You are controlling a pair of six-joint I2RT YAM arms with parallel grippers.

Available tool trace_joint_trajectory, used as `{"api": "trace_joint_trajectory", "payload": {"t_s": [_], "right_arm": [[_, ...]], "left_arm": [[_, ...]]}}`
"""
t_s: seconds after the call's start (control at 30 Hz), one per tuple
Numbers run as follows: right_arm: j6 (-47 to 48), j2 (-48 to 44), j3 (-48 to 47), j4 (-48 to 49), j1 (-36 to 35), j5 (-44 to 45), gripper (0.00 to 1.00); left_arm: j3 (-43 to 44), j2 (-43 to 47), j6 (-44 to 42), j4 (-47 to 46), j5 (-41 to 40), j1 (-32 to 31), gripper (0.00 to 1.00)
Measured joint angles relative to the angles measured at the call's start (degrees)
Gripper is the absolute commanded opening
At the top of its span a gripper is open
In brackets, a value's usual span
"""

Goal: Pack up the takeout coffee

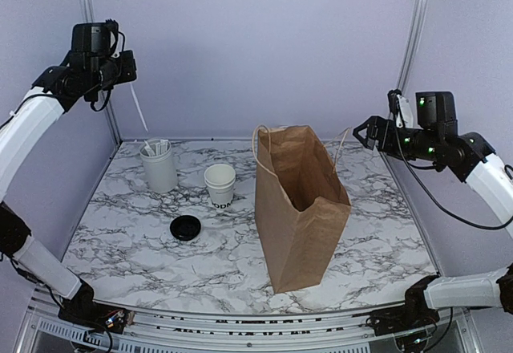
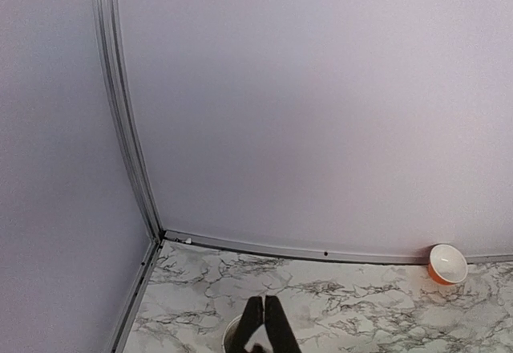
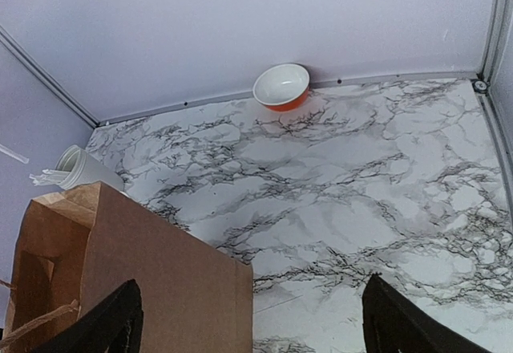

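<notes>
Black fingers of the left gripper (image 2: 264, 305) are pressed together, high and well left of the brown paper bag (image 1: 300, 208), apparently pinching a thin white stick (image 1: 139, 108) that hangs toward the white holder (image 1: 159, 168). The right gripper (image 3: 256, 329) has its jaws spread wide and empty, hovering just right of the bag's open mouth. The white cup (image 1: 220, 184) stands upright left of the bag, uncapped; its black lid (image 1: 185, 227) lies flat further left, apart from it. Packing looks not yet begun: the lid likely needs pressing squarely onto the cup, then the cup lowering upright into the bag. An orange bowl (image 3: 281, 87) sits behind the bag
</notes>
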State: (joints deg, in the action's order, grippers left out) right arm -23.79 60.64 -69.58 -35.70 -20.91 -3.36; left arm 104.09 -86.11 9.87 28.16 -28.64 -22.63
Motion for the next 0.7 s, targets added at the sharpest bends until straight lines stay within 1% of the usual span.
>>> {"api": "trace_joint_trajectory", "payload": {"t_s": [0.13, 0.27, 0.37, 0.53, 0.7], "right_arm": [[0.0, 0.0, 0.0, 0.0, 0.0, 0.0, 0.92], [0.0, 0.0, 0.0, 0.0, 0.0, 0.0, 0.92], [0.0, 0.0, 0.0, 0.0, 0.0, 0.0, 0.91], [0.0, 0.0, 0.0, 0.0, 0.0, 0.0, 0.92], [0.0, 0.0, 0.0, 0.0, 0.0, 0.0, 0.92]], "left_arm": [[0.0, 3.5, 0.9, -1.7, 3.5, -0.8, 0.04], [0.0, 6.6, 3.5, -4.4, 10.0, -1.9, 0.04], [0.0, 7.9, 5.9, -6.7, 14.9, -3.9, 0.04], [0.0, 8.0, 8.8, -10.5, 21.5, -10.5, 0.05], [0.7, 6.9, 9.2, -12.7, 25.2, -17.5, 0.05]]}}
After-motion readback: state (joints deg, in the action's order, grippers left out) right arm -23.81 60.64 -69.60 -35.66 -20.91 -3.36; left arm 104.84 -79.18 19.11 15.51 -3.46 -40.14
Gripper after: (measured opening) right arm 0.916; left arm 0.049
